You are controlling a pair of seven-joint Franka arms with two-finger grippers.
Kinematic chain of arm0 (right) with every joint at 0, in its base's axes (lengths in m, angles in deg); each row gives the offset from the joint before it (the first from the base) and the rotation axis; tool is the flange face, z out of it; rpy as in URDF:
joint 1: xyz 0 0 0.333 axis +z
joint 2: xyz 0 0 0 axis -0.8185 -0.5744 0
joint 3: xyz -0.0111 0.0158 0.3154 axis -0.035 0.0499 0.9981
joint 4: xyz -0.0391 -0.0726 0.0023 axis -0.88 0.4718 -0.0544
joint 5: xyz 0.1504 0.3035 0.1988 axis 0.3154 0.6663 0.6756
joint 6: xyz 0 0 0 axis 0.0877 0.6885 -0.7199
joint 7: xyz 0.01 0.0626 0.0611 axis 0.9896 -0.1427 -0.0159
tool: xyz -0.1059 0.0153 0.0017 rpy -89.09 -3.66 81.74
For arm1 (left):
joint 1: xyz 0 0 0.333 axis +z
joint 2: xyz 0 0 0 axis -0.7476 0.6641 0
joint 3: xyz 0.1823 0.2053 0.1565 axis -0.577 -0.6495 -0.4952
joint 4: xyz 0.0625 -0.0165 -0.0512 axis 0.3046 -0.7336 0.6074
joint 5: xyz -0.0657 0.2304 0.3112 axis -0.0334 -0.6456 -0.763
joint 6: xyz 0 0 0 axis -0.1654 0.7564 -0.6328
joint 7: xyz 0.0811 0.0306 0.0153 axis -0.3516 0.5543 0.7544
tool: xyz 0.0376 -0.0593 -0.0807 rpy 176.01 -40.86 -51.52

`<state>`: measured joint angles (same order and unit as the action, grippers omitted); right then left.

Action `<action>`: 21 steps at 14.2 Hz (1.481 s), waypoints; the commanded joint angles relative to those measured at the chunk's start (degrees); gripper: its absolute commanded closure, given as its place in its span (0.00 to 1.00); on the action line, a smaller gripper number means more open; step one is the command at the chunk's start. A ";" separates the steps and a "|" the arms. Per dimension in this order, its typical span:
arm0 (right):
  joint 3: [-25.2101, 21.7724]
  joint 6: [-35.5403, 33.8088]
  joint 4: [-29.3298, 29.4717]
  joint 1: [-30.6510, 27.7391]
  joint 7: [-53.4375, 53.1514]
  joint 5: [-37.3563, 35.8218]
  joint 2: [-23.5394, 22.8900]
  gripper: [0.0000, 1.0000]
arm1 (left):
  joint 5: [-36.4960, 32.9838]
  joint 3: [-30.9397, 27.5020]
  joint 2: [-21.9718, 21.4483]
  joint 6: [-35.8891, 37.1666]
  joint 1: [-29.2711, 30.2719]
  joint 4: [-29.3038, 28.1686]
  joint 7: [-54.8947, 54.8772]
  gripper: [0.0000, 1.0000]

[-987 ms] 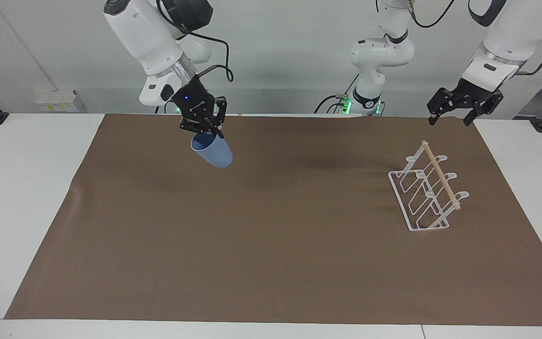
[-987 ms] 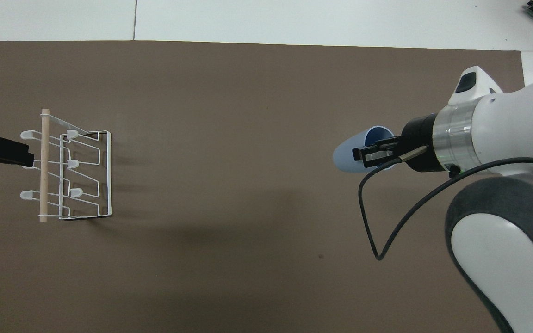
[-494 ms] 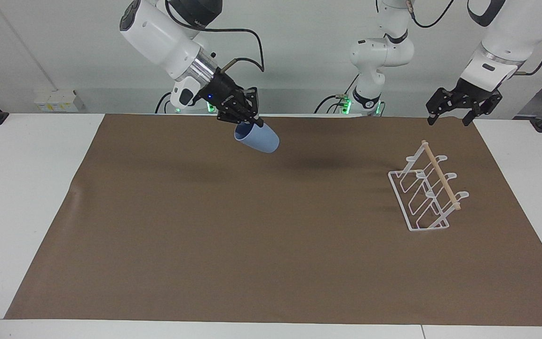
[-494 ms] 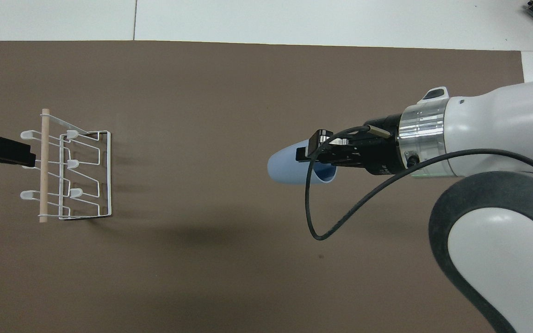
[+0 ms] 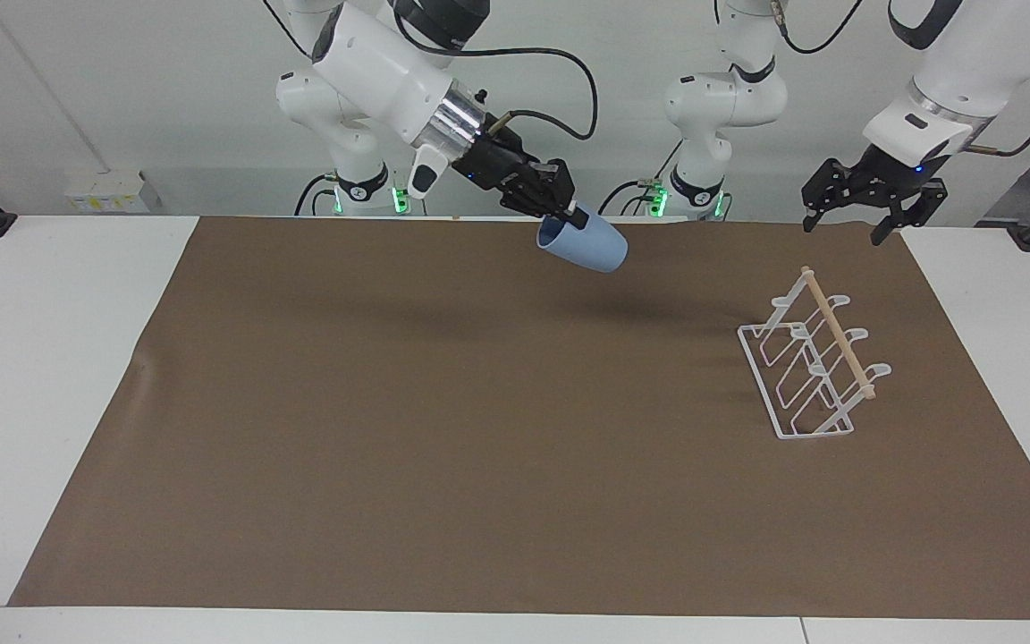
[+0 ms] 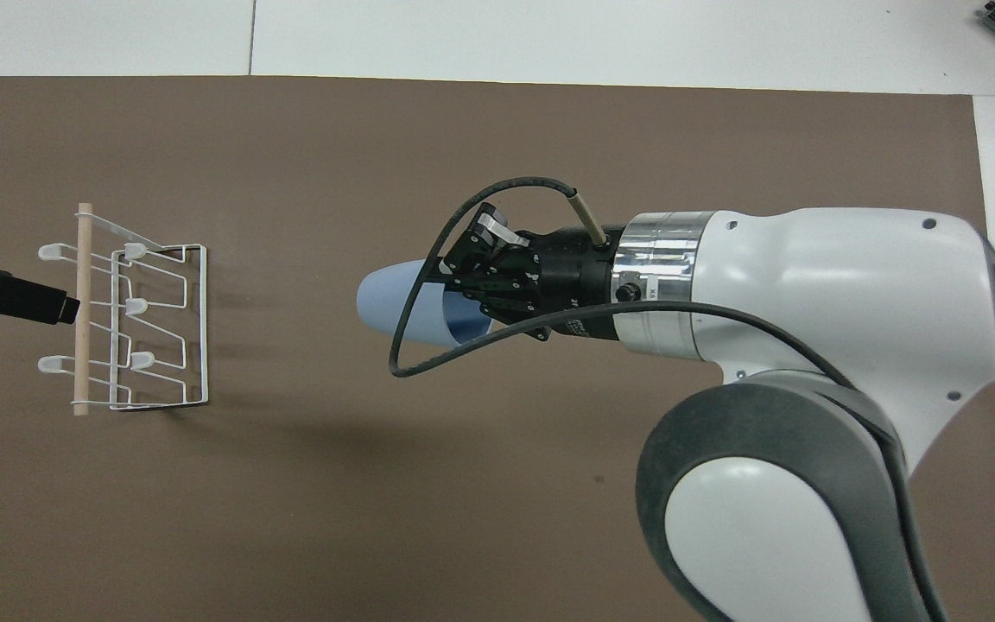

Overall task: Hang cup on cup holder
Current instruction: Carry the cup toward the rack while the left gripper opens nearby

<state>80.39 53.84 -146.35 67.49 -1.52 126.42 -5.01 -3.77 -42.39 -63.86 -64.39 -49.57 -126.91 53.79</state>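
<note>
High facing camera looking across the table [image 5: 32,358] toward the robots, overhead camera looking steeply down, closer in, both sharing the brown mat [image 5: 479,447].

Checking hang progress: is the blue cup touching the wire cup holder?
Apart. The facing view shows the cup, held by the right gripper, in the air with bare mat between it and the cup holder.

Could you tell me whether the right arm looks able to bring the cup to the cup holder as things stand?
Probably yes: the right gripper holds the cup in the air, the brown mat up to the cup holder lies bare, and the left gripper waits, open, above the mat's edge.
</note>
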 commanded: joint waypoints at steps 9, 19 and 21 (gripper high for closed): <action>0.05 18.79 2.15 9.24 -12.68 17.39 -5.15 1.00 | 8.20 0.14 -1.56 -0.76 -1.01 -1.88 -44.31 0.00; 0.05 23.28 6.28 11.88 -16.91 17.67 -9.47 1.00 | 15.94 2.24 -0.94 -3.38 -3.20 -0.74 -68.08 0.00; 0.05 23.55 6.28 12.06 -17.18 17.67 -9.47 1.00 | 16.11 3.39 -0.86 -4.88 -4.00 -0.30 -67.99 0.00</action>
<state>80.39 76.22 -141.72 79.22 -18.04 142.75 -13.46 11.60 -39.33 -64.10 -67.37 -52.25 -127.08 -12.81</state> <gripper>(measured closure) 0.947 0.000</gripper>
